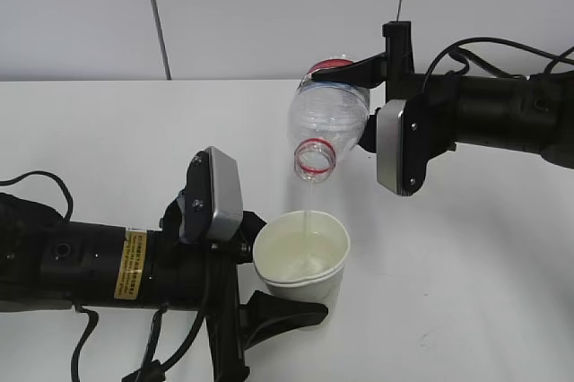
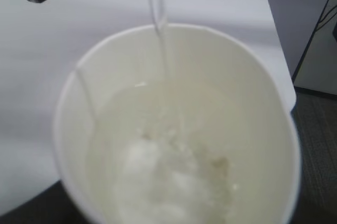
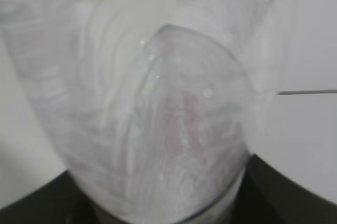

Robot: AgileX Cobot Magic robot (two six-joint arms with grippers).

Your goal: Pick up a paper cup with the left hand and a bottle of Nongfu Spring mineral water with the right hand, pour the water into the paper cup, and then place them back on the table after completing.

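My left hand [image 1: 269, 297], the arm with the yellow sticker, is shut on a white paper cup [image 1: 301, 261] and holds it upright just above the table [image 1: 108, 131]. My right hand [image 1: 363, 99] is shut on a clear Nongfu Spring bottle [image 1: 327, 122] with a red label, tilted mouth-down above the cup. A thin stream of water [image 1: 307, 198] falls from the mouth into the cup. In the left wrist view the cup [image 2: 253, 129] fills the frame, with the stream [image 2: 160, 29] landing in pooled water [image 2: 168, 176]. The right wrist view shows mostly the blurred bottle [image 3: 158, 119].
The white table extends to a grey wall [image 1: 269, 5] behind. Black cables [image 1: 475, 46] trail from the right arm, and more hang by the left arm [image 1: 85, 346]. The table's far edge and dark floor [image 2: 316, 129] show in the left wrist view.
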